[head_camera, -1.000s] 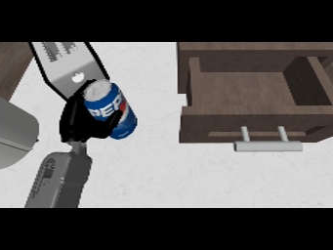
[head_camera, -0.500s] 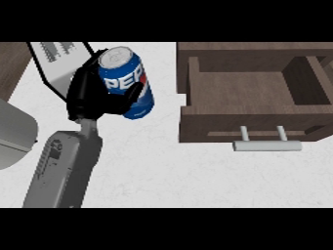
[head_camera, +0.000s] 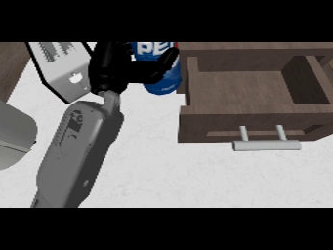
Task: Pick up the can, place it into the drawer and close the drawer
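Can held just left of the open drawer.
Left hand (head_camera: 122,66) is curled round the can (head_camera: 161,73), long axis upright; drawer (head_camera: 259,124) cavity lies at 3 o'clock, adjacent.

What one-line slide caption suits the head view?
Left hand holds the blue soda can raised beside the open brown wooden drawer.
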`<action>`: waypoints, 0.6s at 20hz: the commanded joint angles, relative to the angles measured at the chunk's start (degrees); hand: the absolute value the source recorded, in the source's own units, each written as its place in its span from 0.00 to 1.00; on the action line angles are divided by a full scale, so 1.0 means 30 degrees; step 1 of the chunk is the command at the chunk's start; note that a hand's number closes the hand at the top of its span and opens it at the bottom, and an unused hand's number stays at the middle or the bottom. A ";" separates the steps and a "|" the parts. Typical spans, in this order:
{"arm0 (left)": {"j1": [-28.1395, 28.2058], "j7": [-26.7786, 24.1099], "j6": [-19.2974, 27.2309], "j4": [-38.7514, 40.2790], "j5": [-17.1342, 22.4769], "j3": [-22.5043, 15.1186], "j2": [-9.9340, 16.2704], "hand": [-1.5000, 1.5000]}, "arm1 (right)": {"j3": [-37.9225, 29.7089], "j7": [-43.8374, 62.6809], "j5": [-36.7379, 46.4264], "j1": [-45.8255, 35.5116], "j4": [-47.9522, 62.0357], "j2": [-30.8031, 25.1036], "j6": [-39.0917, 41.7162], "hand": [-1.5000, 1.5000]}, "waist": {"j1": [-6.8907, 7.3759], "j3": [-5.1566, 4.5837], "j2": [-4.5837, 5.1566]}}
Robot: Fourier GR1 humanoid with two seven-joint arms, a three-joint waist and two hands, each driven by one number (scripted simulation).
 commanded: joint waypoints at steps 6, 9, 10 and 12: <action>-0.5043 -0.0022 0.2801 0.3877 0.1019 -0.1275 -0.0010 1.00 | -0.0239 -0.0115 -0.0706 -0.0430 0.0989 -0.0570 0.0565 0.00 | -0.0173 0.0005 0.0013; -0.5850 -0.0758 0.2776 0.5261 0.1651 -0.1129 -0.0011 1.00 | 0.0498 -0.0994 0.0580 -0.0016 0.0902 0.0358 0.0656 0.00 | -0.0170 0.0006 0.0020; -0.6329 -0.1348 0.3261 0.6244 0.2357 -0.1565 -0.0011 1.00 | 0.0651 -0.0418 0.0596 -0.0609 0.0534 0.0362 0.0159 0.00 | -0.0248 0.0002 0.0054; -0.6855 -0.2058 0.3601 0.7175 0.2772 -0.2030 -0.0011 1.00 | 0.0093 -0.1206 0.0388 -0.0004 0.1216 0.0367 0.1193 0.00 | -0.0374 0.0009 0.0061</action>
